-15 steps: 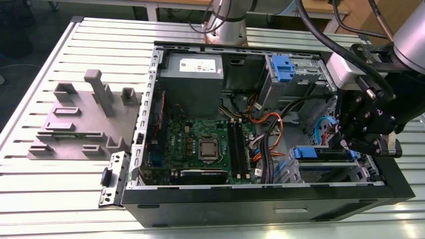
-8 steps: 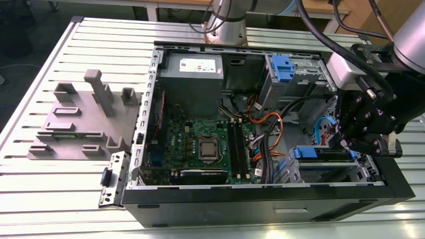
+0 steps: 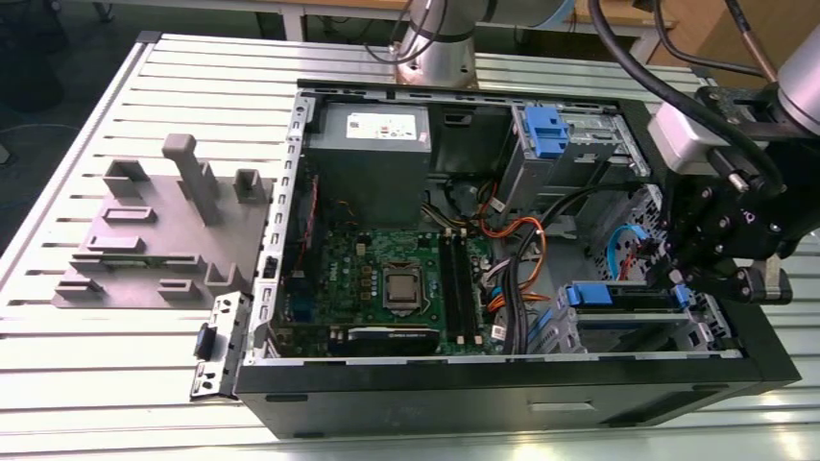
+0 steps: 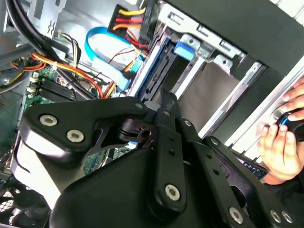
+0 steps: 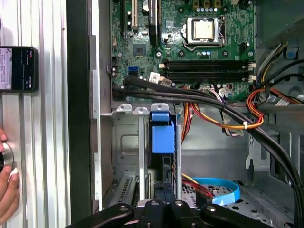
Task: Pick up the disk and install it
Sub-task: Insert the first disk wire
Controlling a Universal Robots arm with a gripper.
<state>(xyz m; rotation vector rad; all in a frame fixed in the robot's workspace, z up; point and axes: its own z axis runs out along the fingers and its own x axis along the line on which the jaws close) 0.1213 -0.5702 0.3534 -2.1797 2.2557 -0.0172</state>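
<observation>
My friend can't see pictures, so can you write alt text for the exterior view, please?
A robot arm's black end effector hangs over the drive bays at the exterior view's right of an open computer case lying on a slatted metal table. Inside are a green motherboard, a grey power supply and blue latches.

- Drive cage (image 3: 562,331): we see open room on either side of the blue latch (image 5: 161,133). The gripper (image 3: 702,274) hangs close over the cage mouth.
- Black cables (image 5: 213,100) and orange wires (image 5: 237,126) cross between motherboard (image 5: 190,47) and cage.
- Table (image 3: 129,384): open slats before the case. A grey fixture (image 3: 148,235) stands on the exterior view's left.
- A hand (image 5: 7,190) rests on the table beside the case wall.
</observation>
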